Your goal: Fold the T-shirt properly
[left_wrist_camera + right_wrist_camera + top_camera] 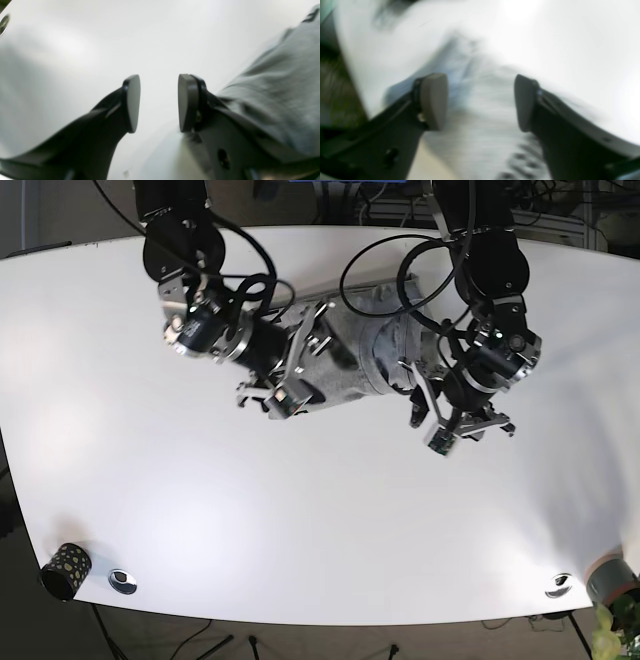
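Observation:
The grey T-shirt (365, 350) lies bunched in the middle of the white table (300, 510). My left gripper (158, 100) is open and empty, with bare table between its jaws. The shirt (275, 82) lies just to the right of it. In the base view this gripper (460, 430) is at the shirt's right front edge. My right gripper (481, 100) is open, and the blurred shirt (482, 140), which bears dark print, fills the gap between its jaws. In the base view it (300, 365) is over the shirt's left side.
A dark speckled cup (65, 568) stands at the front left corner beside a round metal fitting (122, 581). Another fitting (558, 584) and a grey cup (612, 578) are at the front right corner. Cables hang over the shirt from both arms.

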